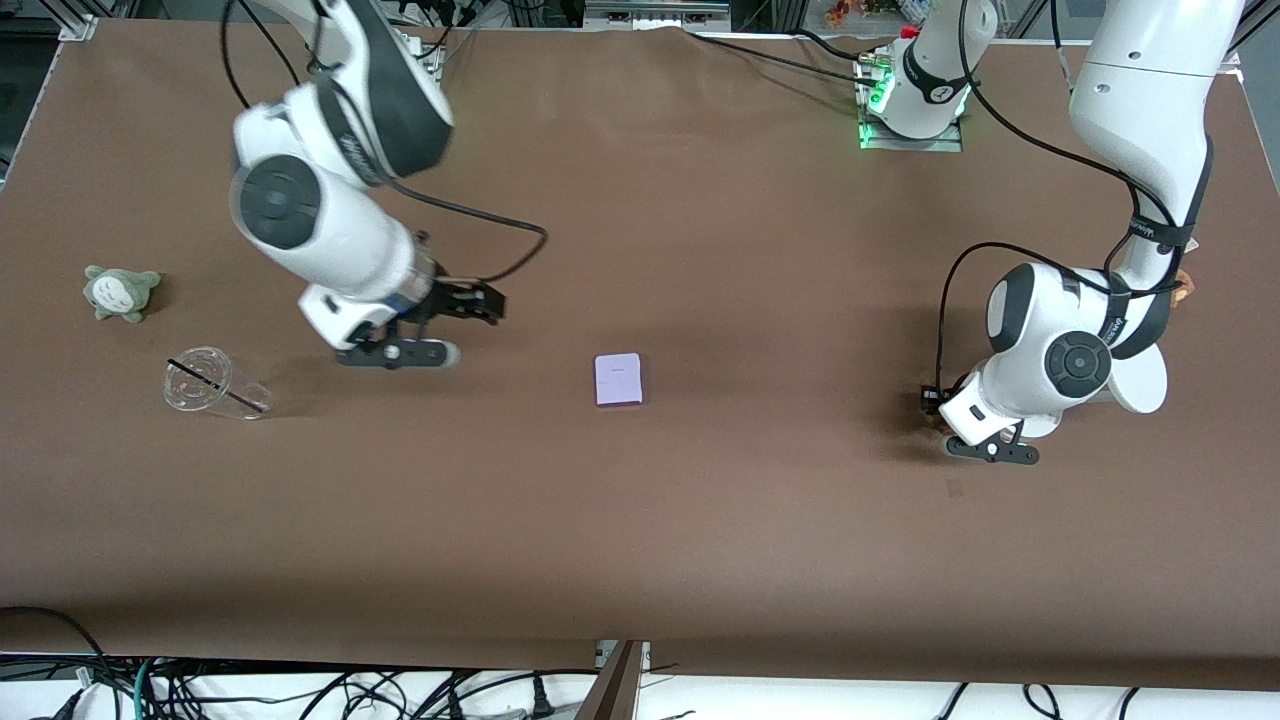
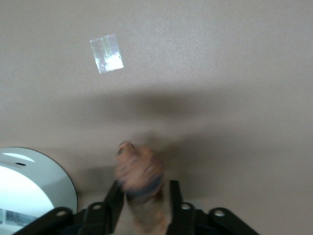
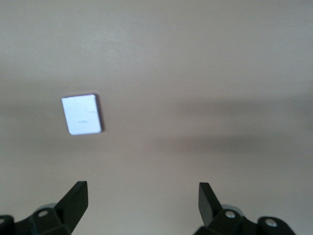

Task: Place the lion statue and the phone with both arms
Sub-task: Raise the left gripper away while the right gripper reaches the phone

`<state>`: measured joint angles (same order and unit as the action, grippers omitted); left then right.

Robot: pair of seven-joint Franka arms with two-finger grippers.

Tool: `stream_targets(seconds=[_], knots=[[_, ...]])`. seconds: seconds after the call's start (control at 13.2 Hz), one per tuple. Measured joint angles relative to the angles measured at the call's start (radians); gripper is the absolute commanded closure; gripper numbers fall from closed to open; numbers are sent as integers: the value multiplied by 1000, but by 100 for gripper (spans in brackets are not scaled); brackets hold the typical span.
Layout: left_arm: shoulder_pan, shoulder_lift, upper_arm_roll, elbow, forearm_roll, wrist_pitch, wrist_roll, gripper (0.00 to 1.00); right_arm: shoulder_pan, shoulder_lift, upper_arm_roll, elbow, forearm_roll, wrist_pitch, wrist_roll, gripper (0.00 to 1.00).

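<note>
The phone (image 1: pixel 618 380) lies flat near the middle of the table (image 1: pixel 700 520). Toward the right arm's end, a plastic cup (image 1: pixel 212 385) lies on its side, with a plush toy (image 1: pixel 120 292) farther from the front camera than the cup. Toward the left arm's end, the lion statue (image 2: pixel 139 171) sits between the left gripper's (image 2: pixel 143 198) fingers beside a white stand (image 1: pixel 1135 385). The right gripper (image 1: pixel 478 303) hangs between cup and phone.

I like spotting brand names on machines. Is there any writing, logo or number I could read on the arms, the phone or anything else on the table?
None can be read.
The phone: a faint mark on its face, too small to read.
The left arm: small lettering on a dark band, too small to read.
The right arm: lettering on its dark part, blurred.
The white base in the left wrist view: a label at its edge, too blurred.
</note>
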<state>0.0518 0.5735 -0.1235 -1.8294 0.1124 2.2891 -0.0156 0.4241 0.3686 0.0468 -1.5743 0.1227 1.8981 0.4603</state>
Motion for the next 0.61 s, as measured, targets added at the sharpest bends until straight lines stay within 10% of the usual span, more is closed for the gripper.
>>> stream_targets(seconds=[0.61], knots=[[-2,-137,-15,211,0,-345,-1,0,154,240,-2,8,-21,286,61,0]])
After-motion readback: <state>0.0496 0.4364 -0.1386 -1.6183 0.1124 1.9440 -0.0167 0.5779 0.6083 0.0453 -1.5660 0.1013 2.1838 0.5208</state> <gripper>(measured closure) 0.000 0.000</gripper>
